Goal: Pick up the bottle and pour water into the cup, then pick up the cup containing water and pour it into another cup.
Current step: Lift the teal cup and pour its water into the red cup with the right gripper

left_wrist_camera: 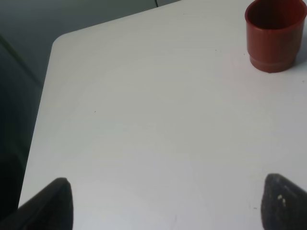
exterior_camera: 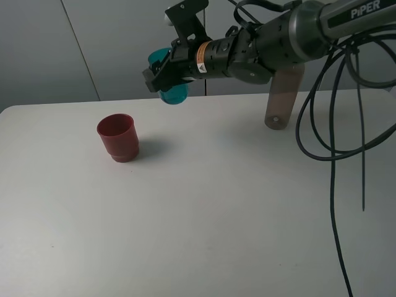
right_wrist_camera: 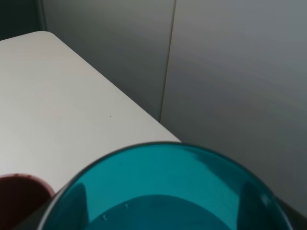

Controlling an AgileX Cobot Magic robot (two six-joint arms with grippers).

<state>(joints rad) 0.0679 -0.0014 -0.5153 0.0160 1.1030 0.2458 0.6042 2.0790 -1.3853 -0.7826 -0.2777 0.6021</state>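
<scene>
R arm reaches in from the right, w/ the right hand (exterior_camera: 162, 73) clamped on the teal-blue translucent plastic tumbler (exterior_camera: 176, 94) and holding it in the air above the white bench (exterior_camera: 216, 216), near the back edge. The right wrist view looks into the tumbler's open mouth (right_wrist_camera: 168, 191); the curved line low inside is prob. a water level, but the view is too close to be sure. The dark red squat plastic cup (exterior_camera: 117, 137) stands upright on the bench, below & left of the tumbler in the high view, not touching it. The tall smoky grey-brown translucent plastic bottle (exterior_camera: 281, 102) stands on the bench behind the arm, its top hidden, well apart from both cups. Black cables (exterior_camera: 334, 154) hang at the right. The left hand (left_wrist_camera: 168, 203) hovers over bare bench, fingers (left_wrist_camera: 57, 203) spread wide w/ nothing between.
</scene>
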